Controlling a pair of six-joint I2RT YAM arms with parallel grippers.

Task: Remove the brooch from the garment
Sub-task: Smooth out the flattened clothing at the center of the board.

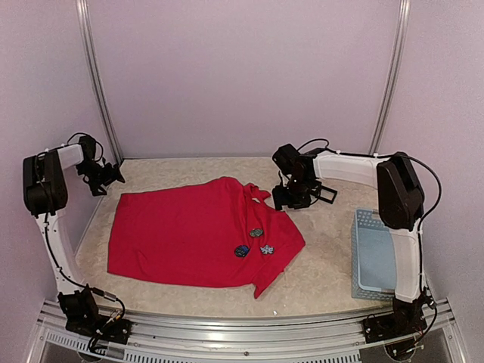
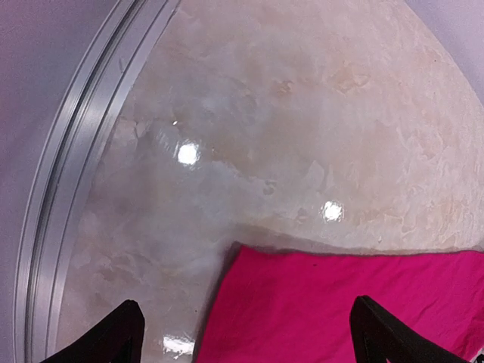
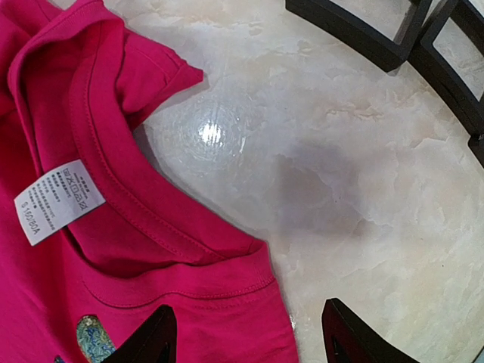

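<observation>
The red garment [image 1: 189, 231], a T-shirt, lies flat in the middle of the table. Three small brooches sit on its right part: a grey-green one [image 1: 256, 232], a dark blue one [image 1: 242, 250] and a silvery one [image 1: 267, 249]. My right gripper [image 1: 283, 200] is open and empty above the shirt's collar [image 3: 151, 219], by the white label [image 3: 59, 200]. The edge of one brooch [image 3: 94, 338] shows beside its left finger [image 3: 147, 340]. My left gripper [image 1: 116, 178] is open and empty above the shirt's far left corner [image 2: 340, 302].
A pale blue plastic basket [image 1: 376, 253] stands at the right, beside the right arm. A black open frame [image 3: 363, 34] lies on the table just beyond the right gripper. A metal rail [image 2: 83, 151] runs along the table's left edge.
</observation>
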